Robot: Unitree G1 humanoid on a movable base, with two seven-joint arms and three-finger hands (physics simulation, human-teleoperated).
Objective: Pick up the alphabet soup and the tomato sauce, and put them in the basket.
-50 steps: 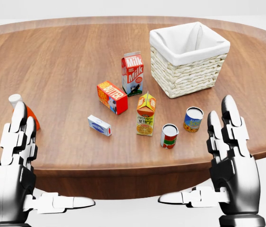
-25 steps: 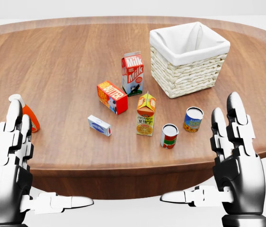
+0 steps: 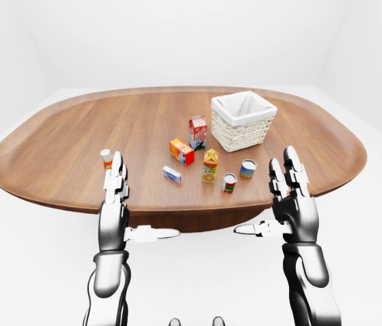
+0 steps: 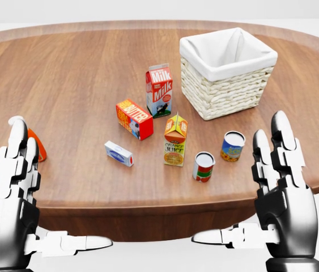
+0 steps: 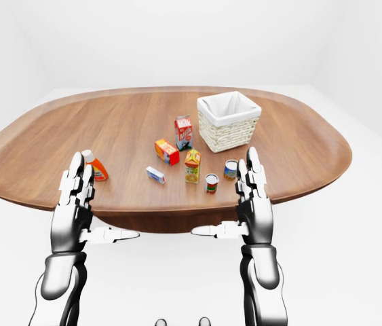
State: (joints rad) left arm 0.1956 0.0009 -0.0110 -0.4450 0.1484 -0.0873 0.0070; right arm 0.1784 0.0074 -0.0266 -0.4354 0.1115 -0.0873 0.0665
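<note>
Head view, vs. 0.5 s before: the whole scene slid slightly down-frame, e.g. the basket (image 4: 227, 71) and both cans together, so the camera/base moved, not the items. Relative layout on the tabletop (image 4: 74, 73) was unchanged. Both hands held about the same pose as 0.5 s before.

Left hand (image 4: 13, 198): at 8 o'clock in frame, palm inward, fingers (image 4: 16, 148) extended straight and close together, thumb pointing toward centre; nothing held. Right hand (image 4: 284, 198): at 4 o'clock, mirrored pose, fingers close together, empty.

Task items: tomato sauce can (image 4: 203, 166) (red/green label) stood upright near 5 o'clock of the item cluster, close to the tabletop's near edge; alphabet soup can (image 4: 232, 146) (blue/yellow label) stood just beside it toward 2 o'clock, apart, not touching. Basket sat at 1 o'clock, empty as far as visible.

Others: milk carton (image 4: 158, 89), juice carton (image 4: 175, 139), butter box (image 4: 134, 118), small blue/white box (image 4: 119, 153), orange bottle (image 4: 33, 141) partly hidden behind left fingers.

Judgement: approach phase only, no grasp begun; the right hand was nearer both cans, so likely the one to reach first.
</note>
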